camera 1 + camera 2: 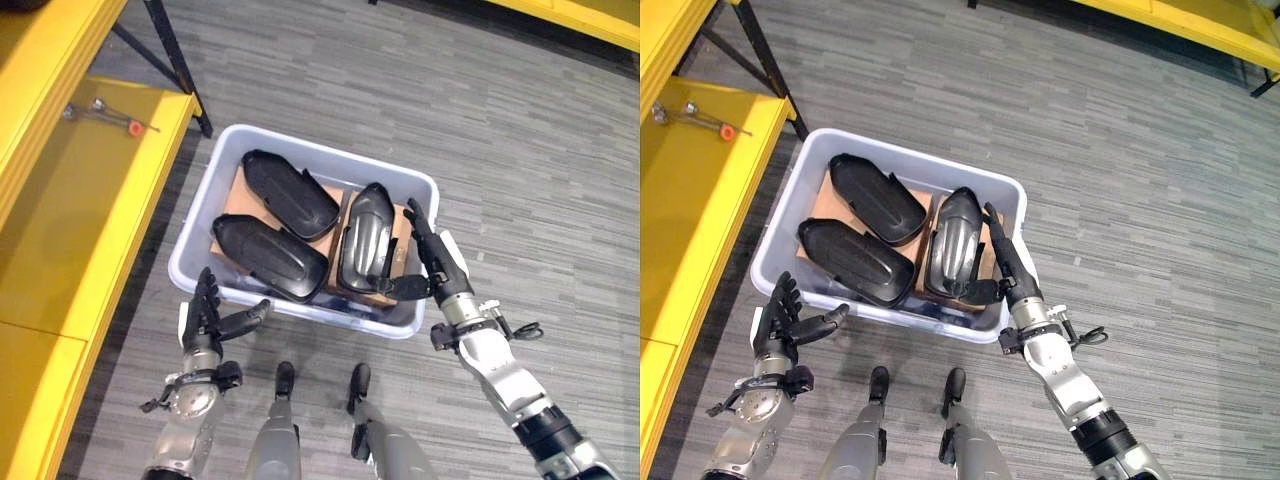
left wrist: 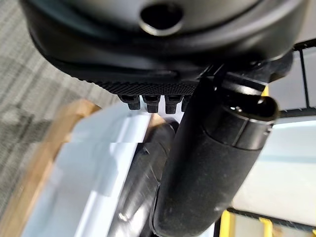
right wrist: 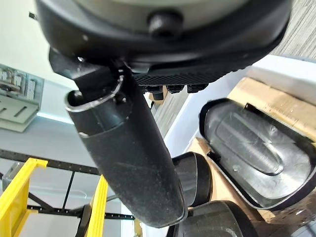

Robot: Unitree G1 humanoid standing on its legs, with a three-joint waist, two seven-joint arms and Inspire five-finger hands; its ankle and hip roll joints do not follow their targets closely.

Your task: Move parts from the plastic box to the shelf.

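I count one pale blue plastic box (image 1: 205, 215) on the grey floor. Inside it I see three long black plastic shell parts (image 1: 290, 193): two lie side by side on my left, and one (image 1: 365, 236) lies on my right. Under them I count two flat brown cardboard pieces (image 1: 325, 197), one under the pair and one under the single part. I see one yellow metal shelf (image 1: 60, 230) on the left with two levels showing. On its lower level I count one small metal tool with an orange tip (image 1: 108, 113). I see two dark robot hands, one left hand (image 1: 205, 320) and one right hand (image 1: 435, 262).
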